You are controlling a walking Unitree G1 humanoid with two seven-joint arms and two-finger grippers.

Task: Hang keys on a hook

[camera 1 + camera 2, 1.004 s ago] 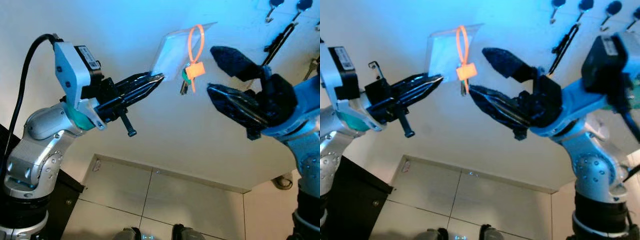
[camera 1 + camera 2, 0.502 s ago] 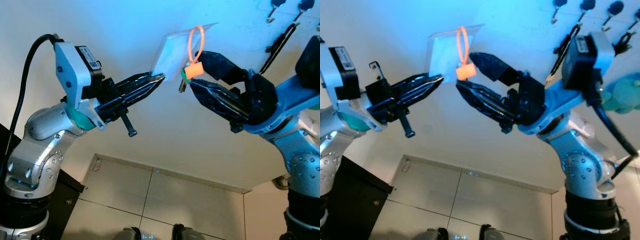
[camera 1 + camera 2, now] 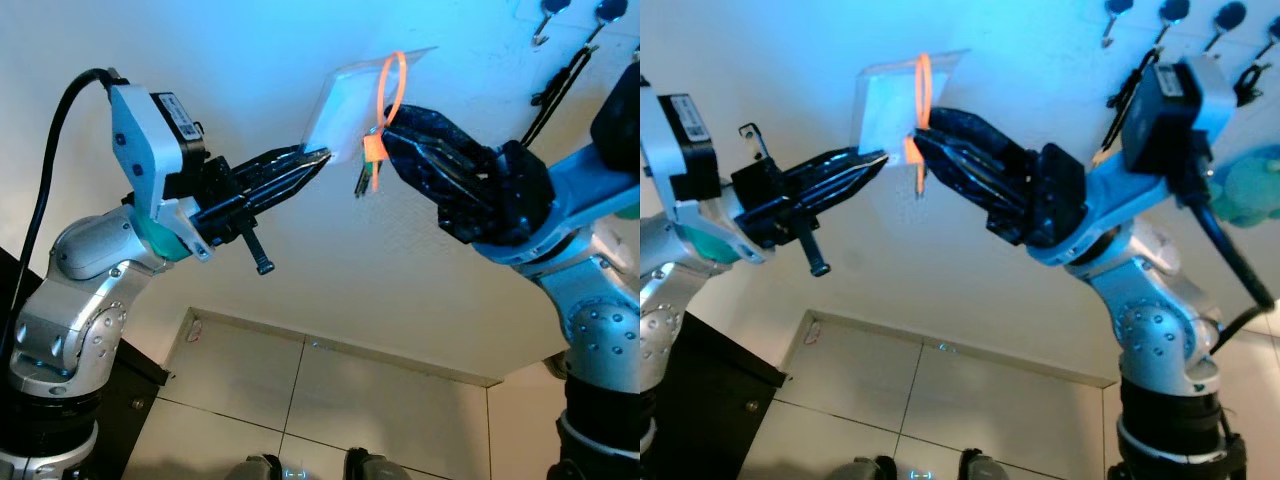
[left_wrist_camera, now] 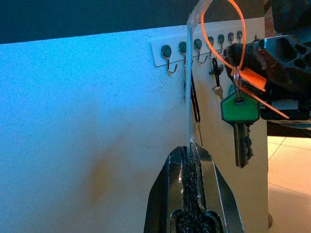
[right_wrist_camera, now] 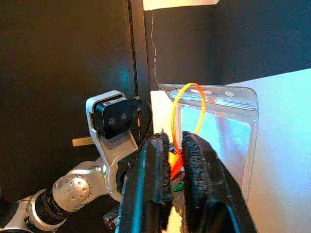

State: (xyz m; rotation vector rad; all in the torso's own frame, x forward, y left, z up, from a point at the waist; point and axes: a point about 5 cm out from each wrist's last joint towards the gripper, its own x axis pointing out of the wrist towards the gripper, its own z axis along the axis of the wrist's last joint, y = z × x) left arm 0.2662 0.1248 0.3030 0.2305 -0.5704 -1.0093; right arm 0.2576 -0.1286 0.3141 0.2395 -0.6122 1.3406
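The hanging is not yet done: the keys are held up in the air between the two arms, well apart from the hook rack [image 4: 194,48] on the white wall [image 3: 200,50]. What looks to be in hand is a handover or a joint hold. Left to do, as I judge it, is to free the orange loop from one gripper, carry it across to the rack and slip it over a hook.

The left gripper [image 3: 318,156] is clamped shut on the lower edge of a clear plastic sleeve [image 3: 340,105], holding it upright; the left wrist view shows its two fingers pressed together on the thin sheet. The right gripper [image 3: 915,145] has its fingers closed on the orange tag, just below the loop.

The plastic sleeve is the one container here. It is transparent and seems to hold nothing; the orange zip-tie loop [image 3: 390,80] passes through its top. From that loop hang the orange tag [image 4: 252,80] and a green-headed key [image 4: 239,109], blade down, outside the sleeve.

On the rack, several hooks [image 4: 167,60] stand in a row; some already carry dark items, others look free.
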